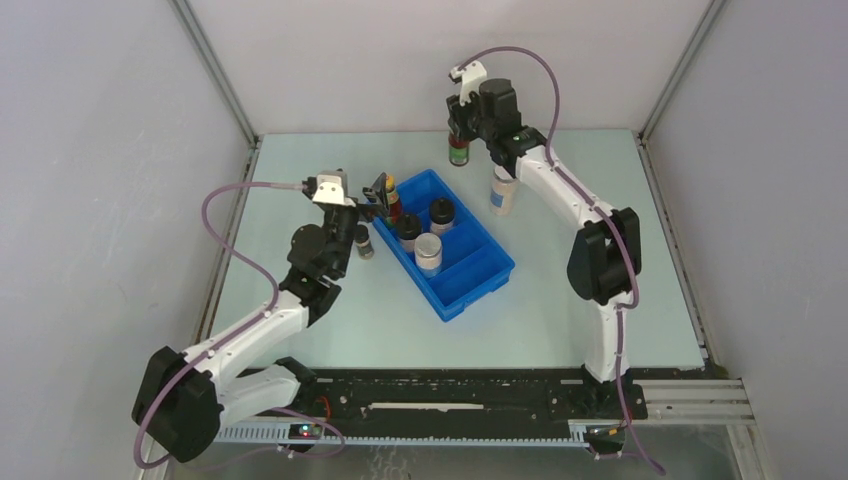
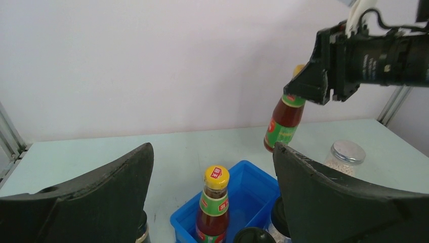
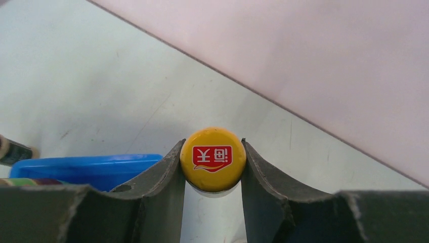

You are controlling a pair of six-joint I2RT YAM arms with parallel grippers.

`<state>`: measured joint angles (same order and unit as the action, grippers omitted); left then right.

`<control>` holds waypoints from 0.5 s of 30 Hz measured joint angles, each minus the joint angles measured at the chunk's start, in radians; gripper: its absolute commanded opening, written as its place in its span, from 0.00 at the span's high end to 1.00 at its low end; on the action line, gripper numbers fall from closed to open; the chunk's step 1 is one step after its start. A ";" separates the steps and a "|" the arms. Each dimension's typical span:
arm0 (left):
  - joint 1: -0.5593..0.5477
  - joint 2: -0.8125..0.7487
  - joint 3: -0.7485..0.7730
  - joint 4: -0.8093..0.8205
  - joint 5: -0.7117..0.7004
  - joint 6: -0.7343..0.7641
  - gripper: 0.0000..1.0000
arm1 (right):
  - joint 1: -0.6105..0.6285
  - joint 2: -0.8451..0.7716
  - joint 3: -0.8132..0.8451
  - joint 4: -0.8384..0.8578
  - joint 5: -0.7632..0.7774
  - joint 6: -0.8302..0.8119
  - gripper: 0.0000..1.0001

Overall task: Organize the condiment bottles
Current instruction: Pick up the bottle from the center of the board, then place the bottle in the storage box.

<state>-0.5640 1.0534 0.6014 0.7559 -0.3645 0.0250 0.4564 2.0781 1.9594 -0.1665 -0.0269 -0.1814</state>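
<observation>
- My right jaws are clamped on the yellow cap [image 3: 213,158] of a dark-red sauce bottle [image 2: 283,124]. The bottle hangs beneath them, its long axis near upright with a slight lean. It looks to be clear of the counter [image 1: 400,340], though I can't be sure.
- The bottle is just beyond the far end of the blue tray [image 1: 480,282]. From the bottle, the tray lies toward me and a little left, so I judge the next carry goes that way.
- The tray's far compartment holds the twin sauce bottle [image 2: 214,207], standing upright.
- My left jaws stand wide apart, holding nothing, just short of that twin. That puts the left arm [image 1: 300,300] nearer that end of the tray, so I'd watch for crowding there.
- The tray also holds a black-lidded jar [image 1: 441,211], a second black-lidded jar [image 1: 408,229] and a white-capped jar [image 1: 428,250].
- Out on the counter are a pale jar [image 1: 503,190] near the right arm [image 1: 570,195] and a short jar [image 1: 364,243] beside the left arm.
- Each yellow cap carries a red badge with white Chinese characters, upside down in the right wrist view. I read them, tentatively, as 海天.
- The green neck band and body label have print too small to read.
</observation>
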 measured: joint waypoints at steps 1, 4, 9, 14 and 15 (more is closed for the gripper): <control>0.000 -0.003 0.000 -0.003 0.000 0.000 0.08 | 0.003 -0.010 0.004 -0.003 0.000 0.000 1.00; 0.000 -0.011 0.000 -0.015 0.000 -0.003 0.08 | 0.019 -0.051 0.013 -0.014 0.001 -0.002 1.00; 0.000 -0.021 0.001 -0.026 0.000 -0.009 0.08 | 0.063 -0.117 0.014 -0.031 0.004 -0.016 1.00; 0.000 -0.029 0.002 -0.031 0.000 -0.010 0.08 | 0.124 -0.163 0.014 -0.045 0.011 -0.030 1.00; 0.000 -0.030 0.002 -0.033 0.000 -0.010 0.08 | 0.135 -0.170 0.012 -0.046 0.012 -0.034 1.00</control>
<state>-0.5640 1.0233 0.6033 0.7231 -0.3645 0.0154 0.5915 1.9083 1.9717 -0.2123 -0.0151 -0.2153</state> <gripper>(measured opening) 0.920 0.466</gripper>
